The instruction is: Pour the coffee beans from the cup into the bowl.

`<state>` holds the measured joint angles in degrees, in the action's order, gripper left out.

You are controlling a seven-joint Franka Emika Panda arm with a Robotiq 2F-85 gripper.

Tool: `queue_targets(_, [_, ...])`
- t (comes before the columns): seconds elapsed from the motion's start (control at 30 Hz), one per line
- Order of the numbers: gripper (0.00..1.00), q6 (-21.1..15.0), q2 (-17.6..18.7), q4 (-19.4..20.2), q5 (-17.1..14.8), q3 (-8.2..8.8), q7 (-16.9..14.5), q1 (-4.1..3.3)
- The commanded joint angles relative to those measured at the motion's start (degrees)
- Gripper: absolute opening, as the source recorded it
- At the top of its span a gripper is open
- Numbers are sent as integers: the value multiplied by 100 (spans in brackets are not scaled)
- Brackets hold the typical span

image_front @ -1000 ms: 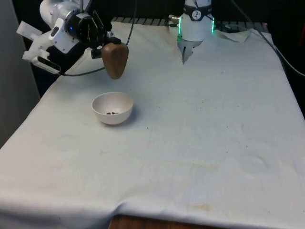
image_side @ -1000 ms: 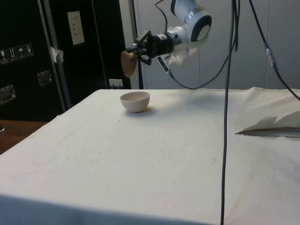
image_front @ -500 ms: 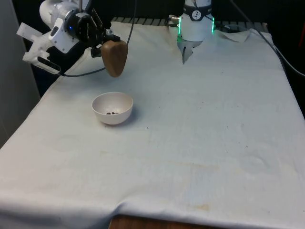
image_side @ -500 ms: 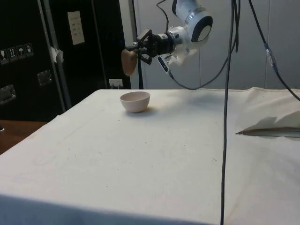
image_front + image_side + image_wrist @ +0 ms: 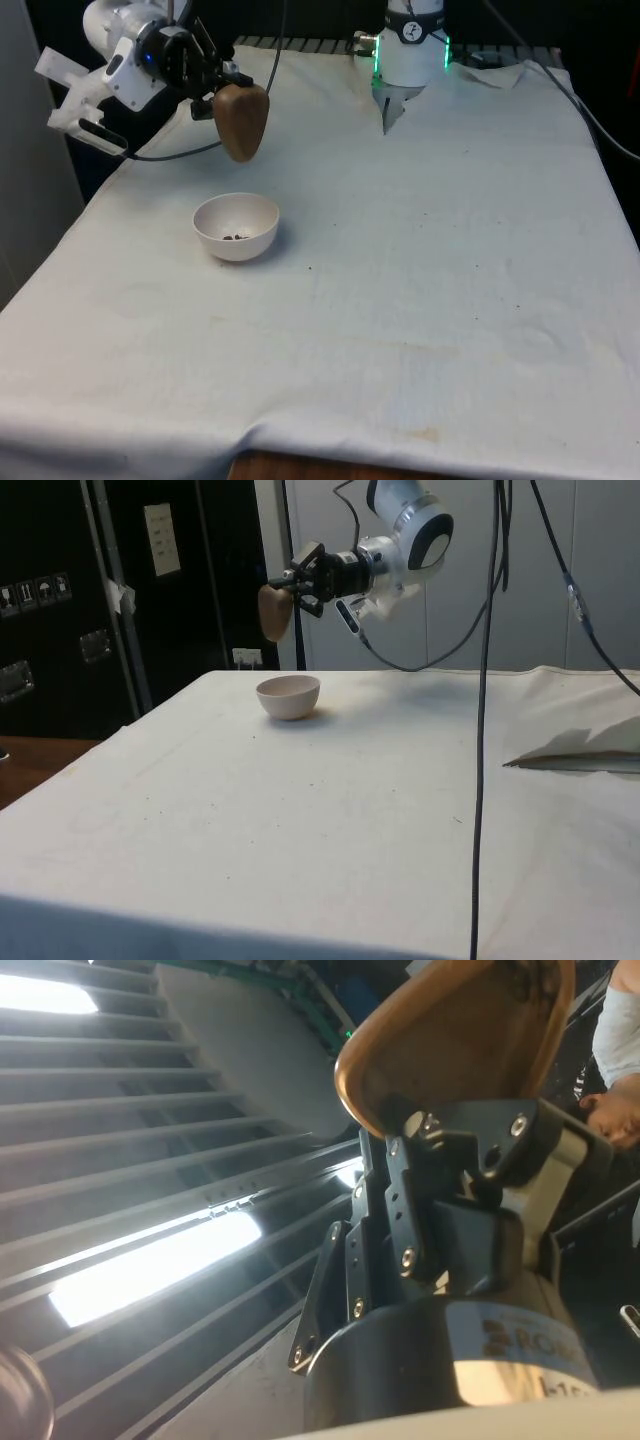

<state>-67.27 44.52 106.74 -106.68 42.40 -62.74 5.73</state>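
Arm reaches out near-horizontal over the far corner of the table on the front view's left, wrist rolled so the gripper (image 5: pixel 212 92) lies sideways. Gripper clamped on the brown cup (image 5: pixel 241 122), which hangs tipped well past level, rounded base lowest, in the air above the white bowl (image 5: pixel 236 226) and slightly toward the robot's end. Cup and bowl well apart vertically, not touching. Side view agrees: cup (image 5: pixel 274 614) held high over the bowl (image 5: pixel 289 695), forearm angled down from the elbow toward it. Bowl sits on the white cloth (image 5: pixel 420 260) with a few dark coffee beans (image 5: pixel 235 237) at its bottom. Wrist view: fingers (image 5: pixel 405 1210) pinch the cup's rim (image 5: pixel 455 1040); can't tell if any beans remain inside; a person's head (image 5: pixel 612 1115) shows at the edge
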Motion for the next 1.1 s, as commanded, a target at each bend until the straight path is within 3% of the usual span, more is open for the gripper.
queue_targets(0.0, [0, -40, -29, 17, 17, 23, 23, -29])
queue_targets(0.03, [0, -52, -34, 23, 23, 34, 23, -46])
queue_targets(0.07, [0, 0, -6, 0, 0, 11, -6, -11])
queue_targets(0.1, [0, -63, -52, 29, 29, 52, 23, -74])
queue_targets(0.33, [0, -218, -138, 69, 160, 155, -17, -252])
queue_targets(0.37, [0, -80, -74, 6, 120, 92, -29, -160])
queue_targets(0.4, [0, -246, -160, 74, 183, 160, -29, -281])
queue_targets(0.57, [0, -384, -292, 126, 350, 178, -97, -390])
queue_targets(0.6, [0, -275, -241, 63, 338, 115, -115, -309])
queue_targets(0.63, [0, -407, -315, 138, 378, 178, -109, -401])
queue_targets(0.8, [0, -550, -430, 183, 527, 155, -183, -470])
queue_targets(0.83, [0, -458, -395, 143, 498, 115, -189, -413])
queue_targets(0.87, [0, -561, -435, 183, 539, 149, -195, -470])
queue_targets(1.07, [0, -630, -470, 172, 625, 178, -258, -550])
